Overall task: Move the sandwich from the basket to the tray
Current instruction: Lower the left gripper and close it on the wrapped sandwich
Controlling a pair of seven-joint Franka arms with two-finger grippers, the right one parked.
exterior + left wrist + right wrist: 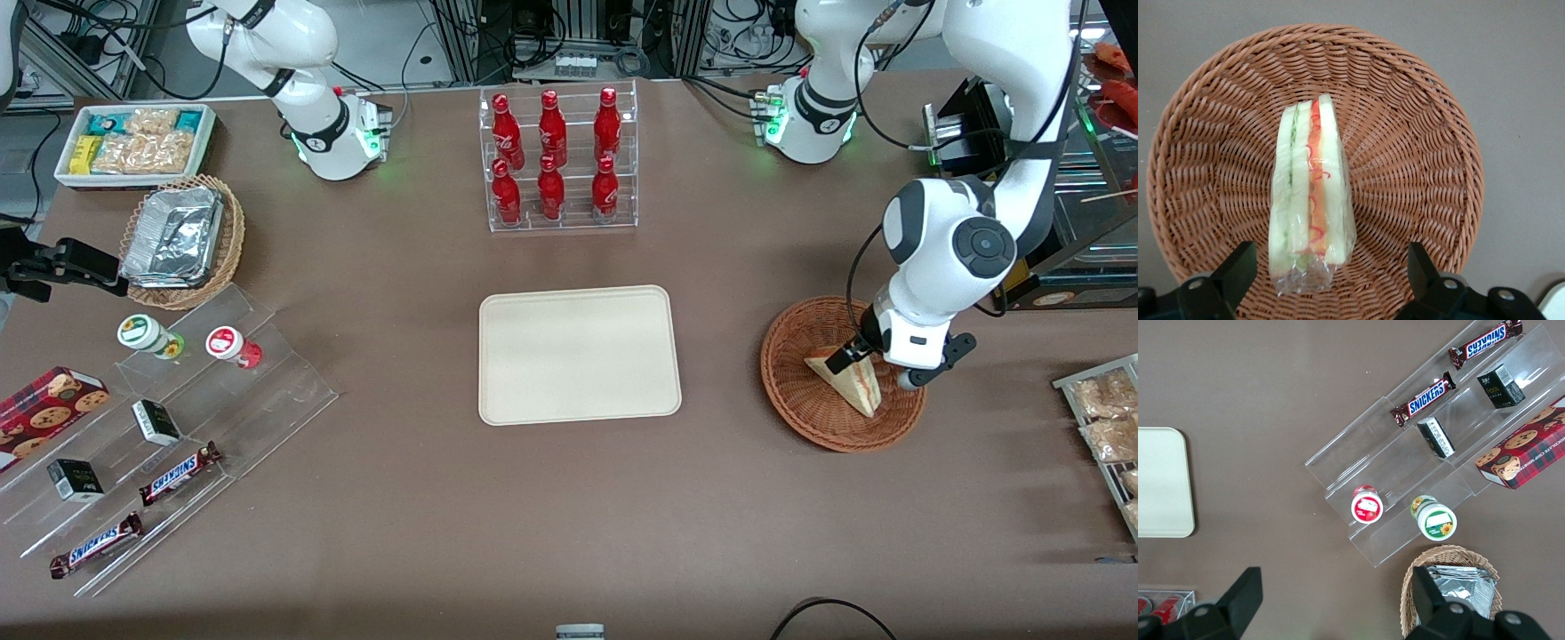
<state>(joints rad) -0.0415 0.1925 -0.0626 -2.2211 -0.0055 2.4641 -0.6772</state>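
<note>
The round reddish-brown woven wicker basket (805, 396) sat on the matte brown table (444, 516) toward the working arm's end, well apart from the flat cream-beige rectangular plastic tray (580, 354), whose rounded corners and low raised rim enclosed a smooth bare surface. The triangular sandwich wedge in crinkled clear wrap (1311, 200) lay in the basket's shallow bowl, standing on one edge with its cut side up: pale bread layers, a red-orange filling stripe and a green one alongside. In the front view the same wedge (852, 387) showed a pale crust-coloured face, its pointed end toward the camera. The left arm's black two-finger gripper (1328, 267) hung directly over the basket, released, its fingers (1238, 267) spread wide to either side of the sandwich's wrapped end and touching neither the wrap nor the wicker as far as could be seen. The weave ran in radial ribs with a thick braided rim. Farther from the camera than the tray stood a clear acrylic tiered rack (560, 160) holding six glossy red bottles. Toward the parked arm's end lay a paler oval wicker basket of crumpled foil containers (182, 240) and clear stepped shelves (267, 382) carrying two Snickers bars (178, 474).
</note>
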